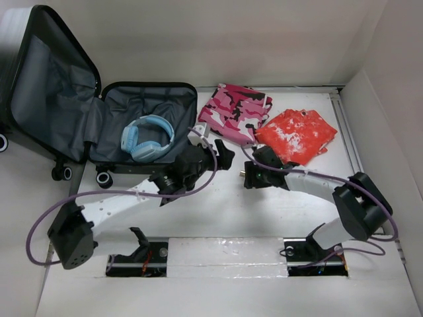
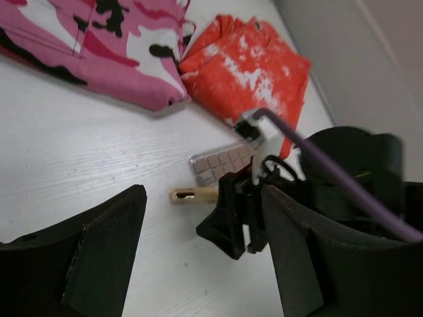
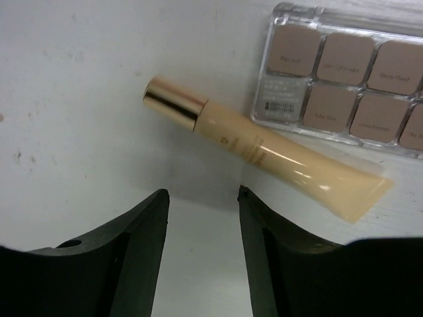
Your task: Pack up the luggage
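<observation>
The luggage lies open at the back left, its lid propped up and its dark grey lining showing. Blue headphones rest in its base. On the table lie a beige cosmetic tube with a gold cap and, just behind it, a clear eyeshadow palette. My right gripper is down at the table, partly open, right in front of the tube, with nothing between its fingers. My left gripper is open and empty to the left of the right gripper, facing the tube and palette.
A folded pink camouflage garment and a folded orange and white garment lie at the back of the table, right of the suitcase. A white wall borders the right side. Purple cables loop off both arms.
</observation>
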### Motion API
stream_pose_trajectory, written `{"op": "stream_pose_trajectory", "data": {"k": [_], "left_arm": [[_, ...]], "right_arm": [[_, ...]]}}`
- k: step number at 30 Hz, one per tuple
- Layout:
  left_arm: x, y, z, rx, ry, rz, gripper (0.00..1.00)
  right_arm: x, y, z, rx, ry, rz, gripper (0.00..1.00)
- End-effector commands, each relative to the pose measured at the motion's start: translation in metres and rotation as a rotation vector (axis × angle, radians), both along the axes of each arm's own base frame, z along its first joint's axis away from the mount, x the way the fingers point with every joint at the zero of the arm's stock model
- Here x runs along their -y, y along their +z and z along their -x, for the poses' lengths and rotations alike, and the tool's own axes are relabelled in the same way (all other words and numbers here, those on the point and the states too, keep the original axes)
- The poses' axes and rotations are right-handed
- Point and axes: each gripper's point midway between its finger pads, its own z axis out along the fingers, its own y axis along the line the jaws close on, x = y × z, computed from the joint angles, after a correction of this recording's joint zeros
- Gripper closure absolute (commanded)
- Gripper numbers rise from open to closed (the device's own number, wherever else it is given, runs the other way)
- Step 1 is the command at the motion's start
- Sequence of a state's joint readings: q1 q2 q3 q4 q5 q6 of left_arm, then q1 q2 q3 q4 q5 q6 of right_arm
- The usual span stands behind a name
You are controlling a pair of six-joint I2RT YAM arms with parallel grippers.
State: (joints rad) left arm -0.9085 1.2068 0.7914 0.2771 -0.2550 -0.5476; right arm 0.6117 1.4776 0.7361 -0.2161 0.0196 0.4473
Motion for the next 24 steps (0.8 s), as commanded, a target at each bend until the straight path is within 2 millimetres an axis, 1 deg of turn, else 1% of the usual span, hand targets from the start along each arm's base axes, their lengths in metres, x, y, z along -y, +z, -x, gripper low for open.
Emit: {"op": "stream_pose_trajectory", "data": {"k": [1, 2, 3, 4, 5, 6, 7, 8, 9, 10, 11, 12, 14, 16, 17, 18, 19, 20, 21, 22, 23, 24], "left_arm": [[-0.016, 0.049, 0.003, 0.101, 0.038, 0.082, 0.34], [-0.020, 0.059, 0.006, 0.118, 0.038, 0.104, 0.34], [-0.024, 0.061, 0.007, 0.120, 0.047, 0.104, 0.34], [-0.026, 0.067, 0.008, 0.129, 0.046, 0.103, 0.34], [-0.029, 0.072, 0.008, 0.140, 0.058, 0.114, 0.34], [-0.035, 0.080, 0.012, 0.150, 0.058, 0.127, 0.34], [-0.037, 0.086, 0.014, 0.165, 0.057, 0.133, 0.34], [-0.042, 0.089, 0.015, 0.170, 0.069, 0.137, 0.34], [-0.047, 0.093, 0.017, 0.180, 0.079, 0.148, 0.34], [-0.048, 0.096, 0.018, 0.185, 0.079, 0.156, 0.34], [-0.052, 0.100, 0.018, 0.194, 0.092, 0.164, 0.34], [-0.052, 0.100, 0.018, 0.194, 0.092, 0.164, 0.34], [-0.052, 0.097, 0.018, 0.194, 0.092, 0.164, 0.34], [-0.049, 0.099, 0.018, 0.193, 0.083, 0.165, 0.34], [-0.047, 0.095, 0.016, 0.187, 0.082, 0.157, 0.34], [-0.047, 0.095, 0.016, 0.187, 0.082, 0.157, 0.34], [-0.047, 0.092, 0.014, 0.180, 0.082, 0.148, 0.34], [-0.045, 0.088, 0.012, 0.174, 0.082, 0.139, 0.34], [-0.045, 0.088, 0.012, 0.174, 0.082, 0.139, 0.34], [-0.042, 0.084, 0.012, 0.166, 0.073, 0.132, 0.34], [-0.041, 0.081, 0.011, 0.160, 0.072, 0.123, 0.34], [-0.041, 0.076, 0.011, 0.155, 0.072, 0.116, 0.34]], "right_arm": [[-0.009, 0.004, -0.012, 0.046, -0.032, 0.040, 0.48], [-0.016, 0.004, -0.010, 0.034, -0.020, 0.025, 0.53], [-0.020, 0.000, -0.006, 0.021, -0.017, 0.027, 0.57], [-0.025, 0.000, -0.005, 0.020, -0.004, 0.028, 0.57], [-0.032, 0.002, 0.001, 0.017, 0.024, 0.030, 0.57], [-0.035, 0.004, 0.006, 0.012, 0.026, 0.025, 0.57], [-0.036, 0.015, 0.006, 0.040, 0.029, 0.015, 0.57], [-0.032, 0.021, 0.007, 0.047, 0.022, 0.023, 0.56], [-0.033, 0.030, 0.006, 0.063, 0.021, 0.009, 0.56], [-0.030, 0.044, 0.003, 0.103, 0.005, -0.001, 0.53], [-0.023, 0.052, -0.004, 0.133, -0.018, 0.013, 0.51], [-0.020, 0.055, -0.007, 0.140, -0.030, 0.008, 0.47], [-0.015, 0.061, -0.019, 0.158, -0.043, 0.014, 0.44], [-0.011, 0.060, -0.026, 0.151, -0.053, 0.027, 0.42], [-0.008, 0.055, -0.032, 0.151, -0.058, 0.038, 0.41], [-0.009, 0.059, -0.040, 0.173, -0.055, 0.034, 0.41], [-0.008, 0.057, -0.045, 0.182, -0.055, 0.038, 0.41], [-0.014, 0.059, -0.051, 0.198, -0.034, 0.027, 0.41], [-0.016, 0.053, -0.058, 0.192, -0.008, 0.037, 0.41], [-0.028, 0.053, -0.059, 0.184, 0.043, 0.006, 0.41], [-0.034, 0.057, -0.066, 0.200, 0.073, -0.012, 0.41], [-0.040, 0.051, -0.068, 0.198, 0.126, -0.006, 0.41]]}}
